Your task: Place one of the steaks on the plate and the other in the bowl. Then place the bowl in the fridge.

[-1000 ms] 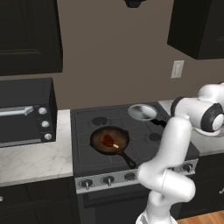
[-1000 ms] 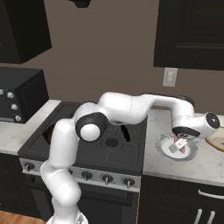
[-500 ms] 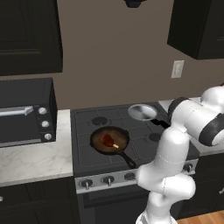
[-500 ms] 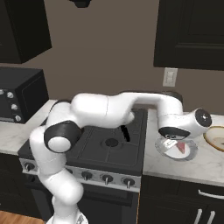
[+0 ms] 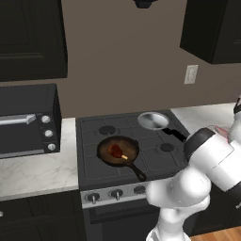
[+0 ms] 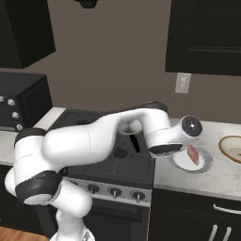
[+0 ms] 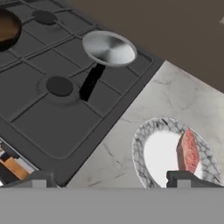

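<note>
A pinkish-red marbled steak [image 7: 188,151] lies on the grey-rimmed white plate [image 7: 140,146] on the marble counter right of the stove. My gripper [image 7: 111,179] hovers just above and to the left of that plate, open wide, with nothing between its fingertips [image 7: 183,177]. From the right base view the same steak [image 6: 193,153] rests on the plate [image 6: 180,163] to the right of my hand. The reddish-brown steak [image 5: 116,151] lies in the black skillet [image 5: 117,151] on the stove's front left burner. The beige bowl [image 6: 231,148] stands on the counter right of the plate. The fridge is out of view.
A shiny silver pan [image 7: 109,48] with a dark handle sits on the back right burner. A black toaster oven [image 5: 26,120] stands on the left counter. Dark cabinets hang above. My white arm [image 6: 103,136] stretches across the stove's front.
My hand has lifted slightly off the plate, leaving the pinkish steak on it, and the elbow has swung lower and forward. The jaws have stayed open.
</note>
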{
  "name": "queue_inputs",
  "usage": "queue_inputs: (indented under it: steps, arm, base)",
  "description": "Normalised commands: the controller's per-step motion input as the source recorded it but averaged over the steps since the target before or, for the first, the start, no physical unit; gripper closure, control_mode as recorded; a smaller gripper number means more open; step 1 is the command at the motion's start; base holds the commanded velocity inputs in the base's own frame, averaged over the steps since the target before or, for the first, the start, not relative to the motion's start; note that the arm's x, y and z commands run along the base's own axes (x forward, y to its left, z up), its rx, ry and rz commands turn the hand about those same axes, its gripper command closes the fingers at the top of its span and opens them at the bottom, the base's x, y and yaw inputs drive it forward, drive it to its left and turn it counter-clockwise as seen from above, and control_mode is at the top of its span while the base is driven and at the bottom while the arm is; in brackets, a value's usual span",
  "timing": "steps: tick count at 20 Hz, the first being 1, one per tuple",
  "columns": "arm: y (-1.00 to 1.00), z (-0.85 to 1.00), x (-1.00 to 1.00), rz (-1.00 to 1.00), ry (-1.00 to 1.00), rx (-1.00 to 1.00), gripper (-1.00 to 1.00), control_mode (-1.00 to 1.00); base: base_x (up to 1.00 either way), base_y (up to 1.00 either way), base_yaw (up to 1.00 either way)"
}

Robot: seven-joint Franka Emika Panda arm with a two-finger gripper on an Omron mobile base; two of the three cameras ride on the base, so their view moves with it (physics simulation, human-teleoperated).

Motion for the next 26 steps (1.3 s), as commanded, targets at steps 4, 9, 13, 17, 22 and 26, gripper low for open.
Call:
queue_inputs:
  steps: [4,9,13,17,22,26]
  arm:
    - [0.79,0.01,-0.08,-0.25,0.14,0.00,-1.00,-1.00]
    - [0.88,0.00,-0.13,-0.23,0.20,0.00,-1.00,-1.00]
    - [0.92,0.00,-0.08,-0.24,0.18,0.00,-1.00,-1.00]
    - [0.92,0.04,-0.21,-0.31,0.09,0.00,-1.00,-1.00]
    - [0.94,0.03,-0.25,-0.44,0.00,0.00,-1.00,-1.00]
    - [0.90,0.13,-0.11,-0.43,0.00,0.00,-1.00,-1.00]
  base:
    - [0.00,0.00,0.00]
    - [0.00,0.00,0.00]
    - [0.00,0.00,0.00]
    - [0.00,0.00,0.00]
    - [0.00,0.00,0.00]
    - [0.00,0.00,0.00]
